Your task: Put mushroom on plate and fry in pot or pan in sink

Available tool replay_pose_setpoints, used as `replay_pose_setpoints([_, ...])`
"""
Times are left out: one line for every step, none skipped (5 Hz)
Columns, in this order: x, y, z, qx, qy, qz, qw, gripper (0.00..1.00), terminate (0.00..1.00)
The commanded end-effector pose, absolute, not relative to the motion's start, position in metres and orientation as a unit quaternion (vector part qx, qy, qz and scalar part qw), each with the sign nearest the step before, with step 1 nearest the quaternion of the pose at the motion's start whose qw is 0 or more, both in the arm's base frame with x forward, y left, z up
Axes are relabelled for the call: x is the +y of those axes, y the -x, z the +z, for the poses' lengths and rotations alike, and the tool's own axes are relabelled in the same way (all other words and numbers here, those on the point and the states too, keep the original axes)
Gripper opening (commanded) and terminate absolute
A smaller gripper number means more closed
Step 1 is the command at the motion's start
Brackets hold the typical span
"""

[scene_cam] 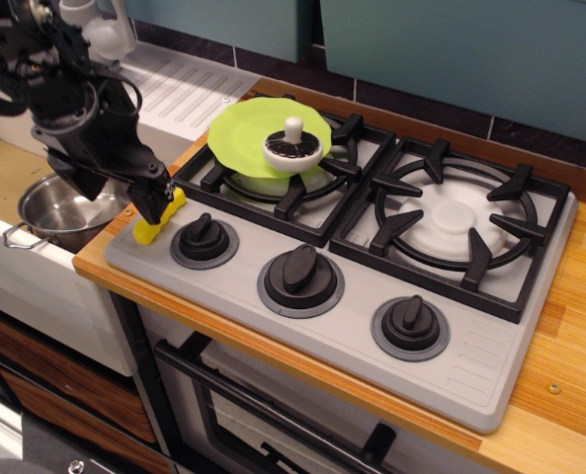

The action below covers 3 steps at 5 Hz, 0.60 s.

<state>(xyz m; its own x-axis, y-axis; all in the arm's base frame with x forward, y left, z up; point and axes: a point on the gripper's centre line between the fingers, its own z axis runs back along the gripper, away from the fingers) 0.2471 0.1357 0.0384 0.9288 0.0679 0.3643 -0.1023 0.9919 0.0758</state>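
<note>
Lime-green plate (251, 133): round plastic, faceted rim, tilted on the black cast grate of the rear-left burner (278, 183) of the stove.
Mushroom (293, 146): white toy, upside down, dark brown gills showing, short knobbed stem upward; it sits on the plate.
Fry (160, 217): bright yellow, ridged crinkle-cut stick, lying on the grey stove top at its front-left corner, just left of the first knob; part of its middle is hidden behind the gripper.
Gripper (152, 202): matte black, angular, lowered onto the fry. One dark finger (154, 205) is visible against the fry; the fingers are open, not closed around it.
Pot (60, 211): shiny stainless steel, round, one loop handle visible at the front left; it stands in the sink, partly covered by the arm.
Sink (6, 170): white rectangular basin with a beige bottom; ribbed white drainboard (179, 91) behind it.
Stove top (475, 365): smooth grey plastic with three round black knobs (300, 271) in a row along the front.
Right burner (460, 217): black grate over a white round cap.
Counter (569, 326): light wood strips, around the stove.
</note>
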Motion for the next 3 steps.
replay_pose_setpoints([0.1351, -0.2605, 0.0324, -0.211, -0.046, 0.037, 0.976, 1.0, 0.0])
replay_pose_setpoints([0.1324, -0.2648, 0.0267, -0.217, -0.04, 0.035, 0.975, 1.0, 0.0])
replay_pose_setpoints([0.1299, -0.2687, 0.0263, -0.214, -0.035, 0.035, 0.975, 1.0, 0.0])
